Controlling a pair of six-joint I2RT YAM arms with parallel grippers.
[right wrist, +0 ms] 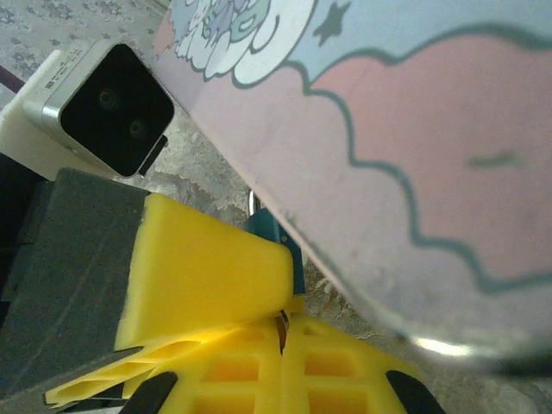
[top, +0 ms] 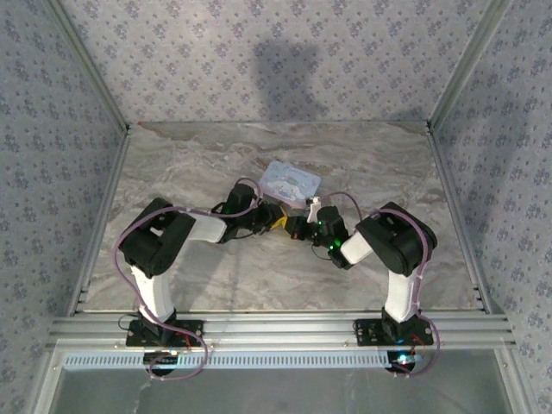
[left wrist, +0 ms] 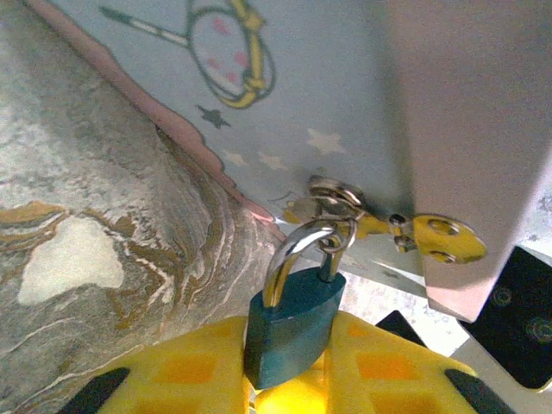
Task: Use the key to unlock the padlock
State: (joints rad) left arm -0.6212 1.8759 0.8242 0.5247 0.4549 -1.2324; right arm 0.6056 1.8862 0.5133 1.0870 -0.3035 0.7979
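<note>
The padlock (left wrist: 293,323) hung by its shackle from the hasp (left wrist: 332,194) on the tin's (left wrist: 345,86) side, its teal body clamped between the left fingers (left wrist: 185,366). The right fingers (right wrist: 328,362) were pinched shut just beside the tin; whether they held the key could not be told. Holding the lock body steady, keyhole outward, would likely ease insertion.

Teal padlock (left wrist: 293,336), pale-blue cartoon-printed tin (left wrist: 345,95)

Left fingers (left wrist: 190,371) pinching; right fingers (right wrist: 332,371) closed, just beside left's.
</note>
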